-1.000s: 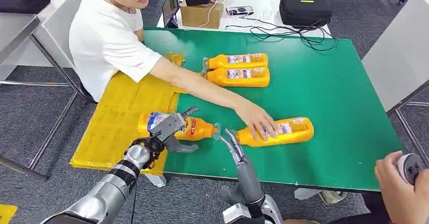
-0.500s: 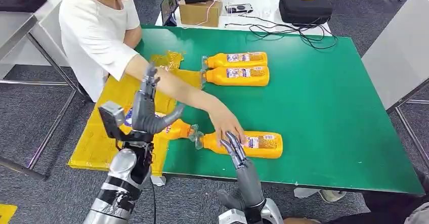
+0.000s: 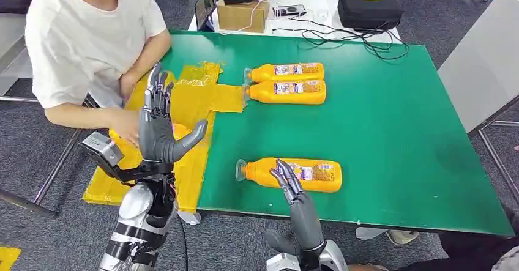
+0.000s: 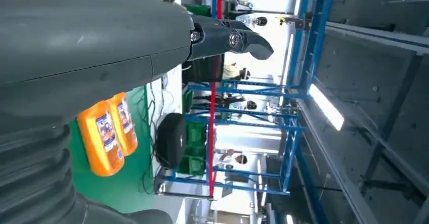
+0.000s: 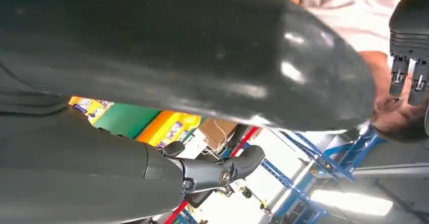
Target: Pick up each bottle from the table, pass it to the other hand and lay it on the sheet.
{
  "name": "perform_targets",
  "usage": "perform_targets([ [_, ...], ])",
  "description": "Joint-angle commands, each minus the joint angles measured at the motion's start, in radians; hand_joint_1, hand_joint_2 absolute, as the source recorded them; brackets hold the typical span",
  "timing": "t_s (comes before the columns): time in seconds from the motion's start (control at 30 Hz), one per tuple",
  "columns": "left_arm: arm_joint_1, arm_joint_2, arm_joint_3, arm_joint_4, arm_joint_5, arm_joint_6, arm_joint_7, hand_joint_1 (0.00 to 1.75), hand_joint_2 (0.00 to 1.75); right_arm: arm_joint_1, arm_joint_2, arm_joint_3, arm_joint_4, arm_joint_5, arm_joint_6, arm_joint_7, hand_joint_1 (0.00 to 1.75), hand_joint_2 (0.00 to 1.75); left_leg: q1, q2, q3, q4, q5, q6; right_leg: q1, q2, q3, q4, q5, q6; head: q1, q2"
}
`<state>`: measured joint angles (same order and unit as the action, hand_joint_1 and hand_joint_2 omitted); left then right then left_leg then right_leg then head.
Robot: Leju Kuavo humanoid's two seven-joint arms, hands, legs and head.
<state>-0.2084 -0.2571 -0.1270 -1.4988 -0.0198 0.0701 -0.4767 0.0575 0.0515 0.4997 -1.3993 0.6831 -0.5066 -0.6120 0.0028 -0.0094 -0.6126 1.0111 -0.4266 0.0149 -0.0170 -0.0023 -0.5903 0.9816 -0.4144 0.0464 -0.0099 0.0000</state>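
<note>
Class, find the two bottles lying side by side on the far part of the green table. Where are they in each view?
Head view: the two bottles lie upper centre, just past the yellow sheet.
Left wrist view: lower left.
Right wrist view: probably the orange labelled shape left of centre, beside the cardboard box.
Shared landmark: the green table.

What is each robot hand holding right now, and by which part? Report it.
Nothing is held. The left hand is raised above the yellow sheet, fingers spread and empty. The right hand is open beside the nearest bottle, not gripping it.
</note>
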Motion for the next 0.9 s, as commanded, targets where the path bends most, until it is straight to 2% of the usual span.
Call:
perform_targets([
  [0.03,0.194,0.051,-0.087,-0.274,0.005,0.070,-0.085,0.00,1.75,0.003,-0.159,-0.112,0.024,0.290,-0.044,0.239,0.00,1.75,0.001,0.004,0.005,-0.001,-0.003,0.000,0.001,0.003,0.004,-0.002,-0.001,-0.002,0.000,0.000],
  [0.1,0.279,0.071,-0.122,-0.320,0.023,0.058,-0.100,0.00,1.75,0.032,-0.191,-0.208,0.005,0.314,-0.022,0.275,0.00,1.75,-0.001,0.002,0.003,-0.002,-0.001,0.000,0.000,0.001,0.003,-0.002,-0.001,0.000,0.000,0.000],
  [0.13,0.330,0.076,-0.147,-0.327,0.004,0.051,-0.090,0.00,1.75,0.049,-0.221,-0.265,-0.013,0.413,0.052,0.389,0.00,1.75,-0.001,0.002,0.006,-0.003,-0.003,0.000,0.000,0.001,0.007,-0.004,-0.002,-0.001,0.000,0.000],
  [0.27,0.360,0.073,-0.190,-0.285,-0.037,0.063,-0.111,0.00,1.75,0.064,-0.259,-0.338,-0.070,0.477,0.164,0.419,0.00,1.75,-0.002,0.000,0.005,-0.001,-0.005,0.001,-0.002,0.000,0.006,-0.004,-0.003,0.000,0.000,0.000],
  [0.3,0.351,0.071,-0.192,-0.273,-0.042,0.063,-0.093,0.00,1.75,0.054,-0.256,-0.339,-0.063,0.489,0.176,0.435,0.00,1.75,-0.003,-0.001,0.001,0.000,-0.004,0.002,-0.002,-0.001,0.002,-0.002,-0.002,0.000,0.000,0.000],
  [0.47,0.313,0.055,-0.197,-0.222,-0.087,0.083,-0.027,0.00,1.75,-0.029,-0.249,-0.298,0.020,0.558,0.260,0.514,0.00,1.75,-0.002,0.002,0.004,-0.001,-0.005,0.001,-0.002,0.002,0.004,-0.003,-0.002,0.001,0.000,0.000],
  [0.63,0.299,0.055,-0.203,-0.207,-0.116,0.106,-0.026,0.00,1.75,-0.090,-0.245,-0.264,0.087,0.580,0.262,0.540,0.00,1.75,-0.002,0.004,0.004,-0.001,-0.005,0.002,-0.002,0.003,0.004,-0.003,-0.001,0.001,0.000,0.000],
  [0.9,0.267,0.051,-0.216,-0.176,-0.158,0.144,-0.030,0.00,1.75,-0.204,-0.145,-0.173,0.220,0.576,0.230,0.529,0.00,1.75,-0.001,0.005,0.006,-0.002,-0.005,0.001,-0.001,0.004,0.006,-0.004,-0.002,0.001,0.000,0.000],
])
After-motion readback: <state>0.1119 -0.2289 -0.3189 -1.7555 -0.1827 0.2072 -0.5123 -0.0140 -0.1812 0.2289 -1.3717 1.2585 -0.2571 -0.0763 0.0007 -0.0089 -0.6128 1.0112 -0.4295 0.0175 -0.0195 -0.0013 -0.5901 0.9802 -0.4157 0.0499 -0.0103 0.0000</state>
